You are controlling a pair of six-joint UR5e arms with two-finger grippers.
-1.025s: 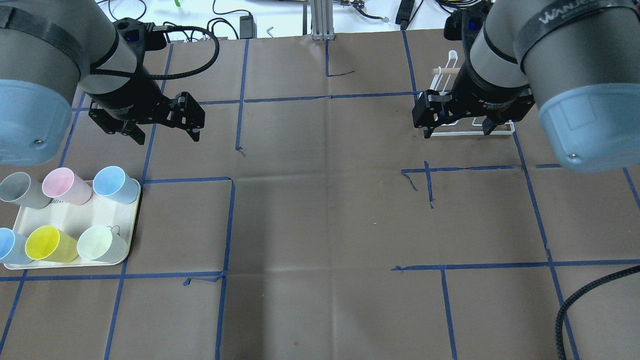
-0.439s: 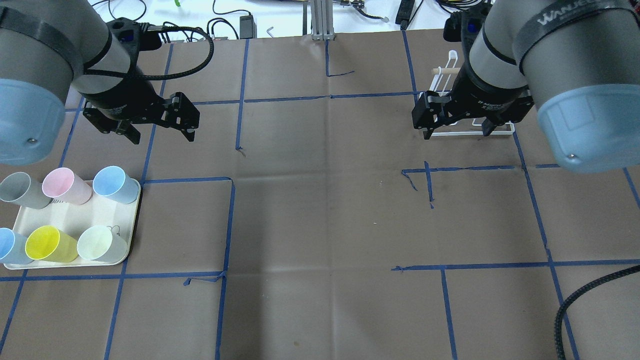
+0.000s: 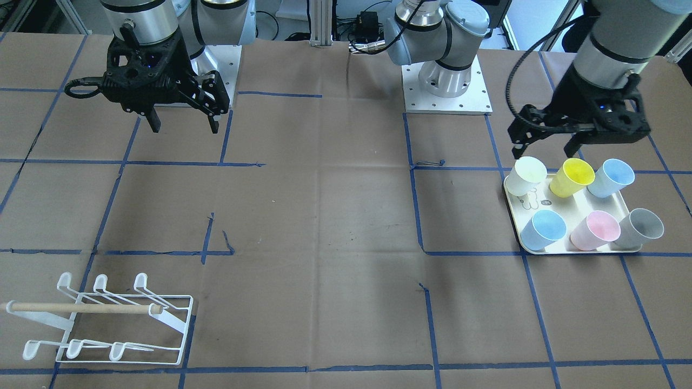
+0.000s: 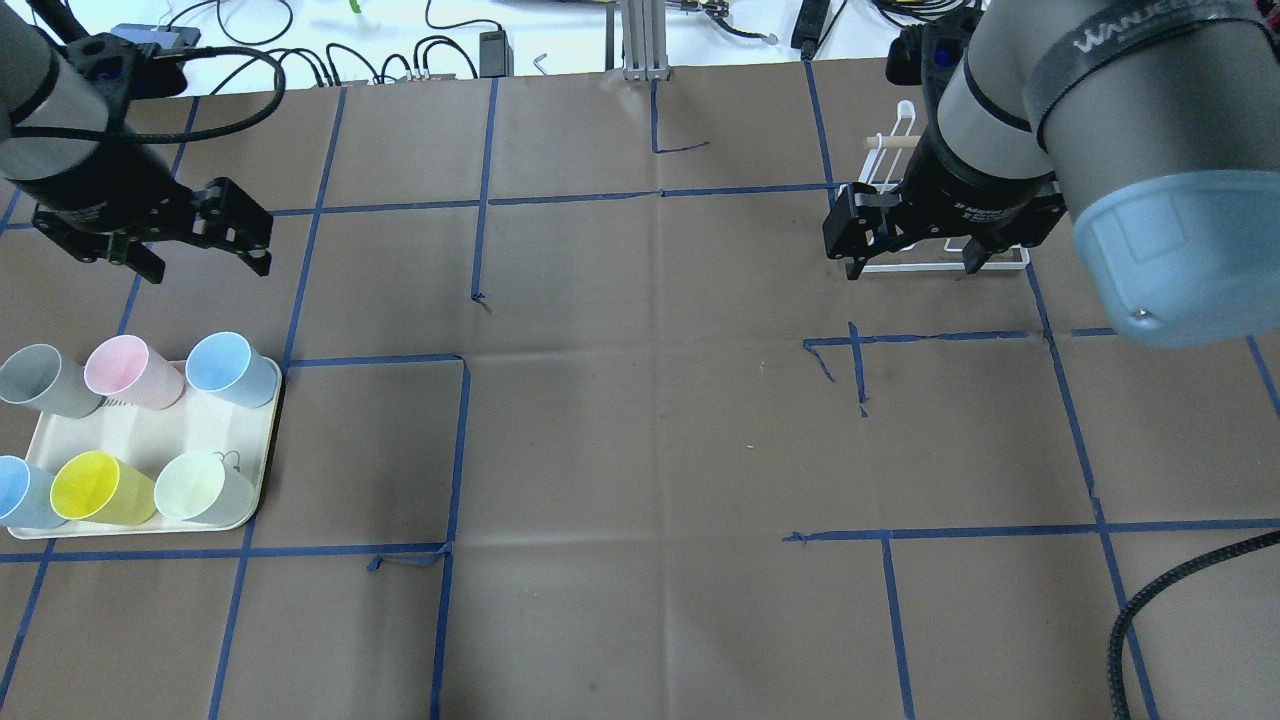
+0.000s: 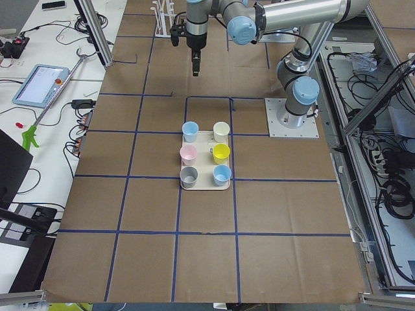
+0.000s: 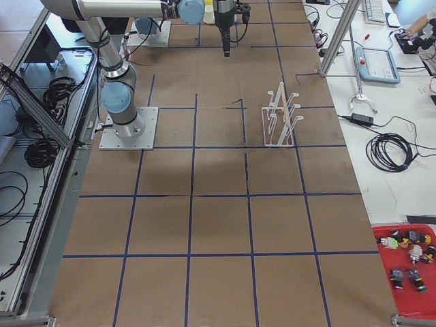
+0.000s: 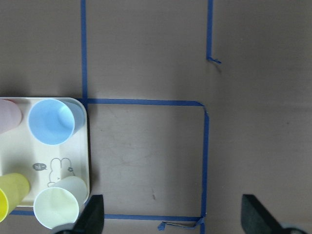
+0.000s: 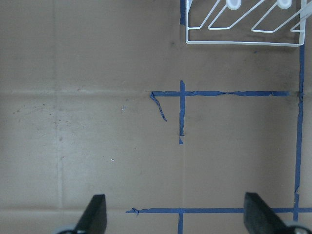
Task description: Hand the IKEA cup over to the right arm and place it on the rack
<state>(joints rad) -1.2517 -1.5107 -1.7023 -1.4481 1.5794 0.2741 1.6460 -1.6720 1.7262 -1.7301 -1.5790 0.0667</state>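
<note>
Brown paper gridded with blue tape is covering the bench (image 4: 650, 420). Six cups are standing mouths up in two rows of three on a cream tray (image 4: 150, 430) at the near left. The far row is holding the grey cup (image 4: 40, 378), pink cup (image 4: 125, 368) and blue cup (image 4: 225, 365). The near row is holding a second blue cup (image 4: 15, 490), the yellow cup (image 4: 90, 487) and the pale cup (image 4: 200, 485). Judgement: the gaps between cups are leaving room for a finger to come down beside a rim.

The rack (image 3: 170, 322) is sitting at the far right with its wooden dowel (image 3: 81, 308) lying across it. Judgement: it is lying on the right arm's side, beyond the left arm's easy reach, so the cup is needing a hand-over mid-bench.

The left claw (image 4: 206, 270) is spread wide, pinching nothing and hovering high to the right of the tray. In the left wrist view the pale cup is showing closest to one finger, apart from it and well below. The other cups are lying further left. Which cup is being targeted, I cannot tell.

The right claw (image 4: 910, 268) is spread and empty, hanging high on the rack's side of the bench, well apart from the tray.

Step in hand, as I am judging it: approach to the first pick, with no cup lifted yet.
</note>
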